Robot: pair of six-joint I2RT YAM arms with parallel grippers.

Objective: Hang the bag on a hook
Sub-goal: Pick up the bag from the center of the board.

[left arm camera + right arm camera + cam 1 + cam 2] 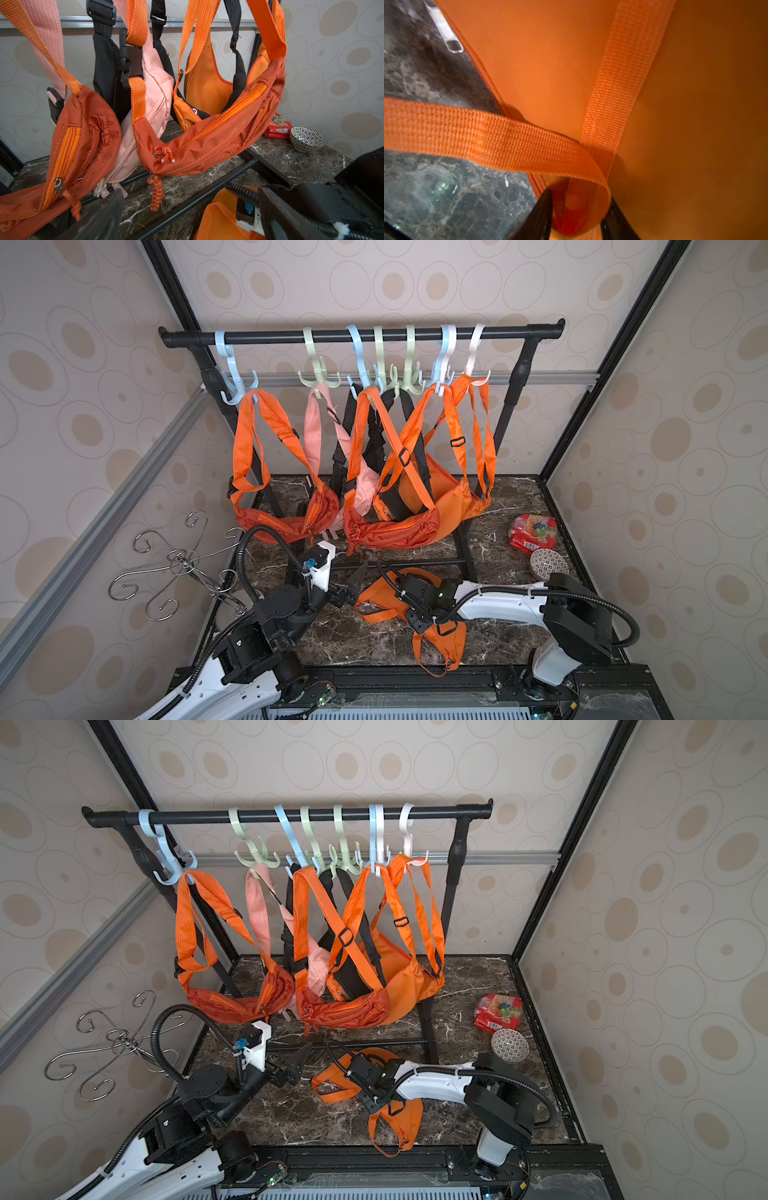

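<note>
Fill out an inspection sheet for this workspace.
Surface: dark marble table.
Job's things: orange bag lies on the table, strap folded over it; rail carries plastic hooks; hung bags fill them.
Clutter: red packet and bowl on the right; wire stand on the left.
Grippers: left gripper open, empty; right gripper jaws parted around the strap's fold.
Cables: left cable arcs up by the hung bags; right cable runs along its arm.
Surroundings: patterned walls, black frame.
</note>
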